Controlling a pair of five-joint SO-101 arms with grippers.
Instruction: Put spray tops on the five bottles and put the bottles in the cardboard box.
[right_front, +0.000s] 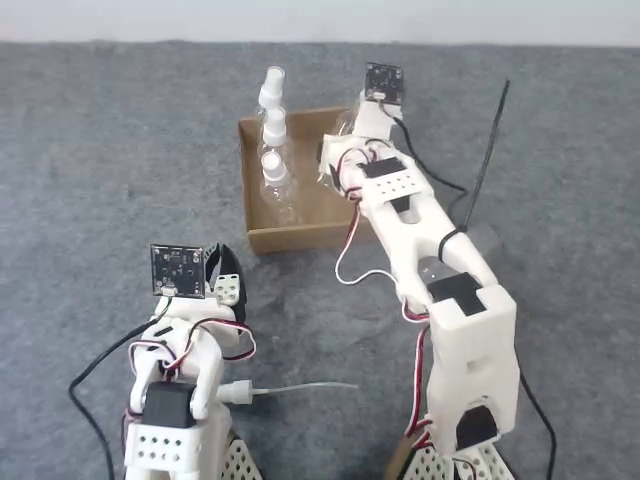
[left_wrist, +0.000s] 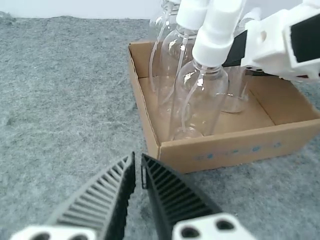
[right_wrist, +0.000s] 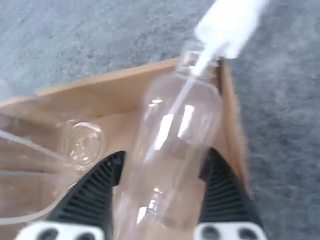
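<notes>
Shut tight, the left jaws hold nothing, low over the worktop (right_front: 100, 150). In the box (right_front: 300, 238), the right jaws clamp a bottle (right_wrist: 172, 125) (spray top (right_wrist: 230, 20) on) beside three more bottles (right_front: 277, 185).

Three clear plastic spray-topped bottles (right_front: 272, 150) are standing in a row inside the brown cardboard box (right_front: 300, 238), along its left wall. Right gripper (right_wrist: 162, 165) is holding a fourth clear bottle (right_wrist: 175, 125) at the box's right side. Loose white spray top (right_front: 238, 391) is lying well before the box.

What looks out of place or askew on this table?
A spray top with its thin tube lies loose on the mat beside the left arm's base. The right gripper holds its bottle tilted over the cardboard box.
</notes>
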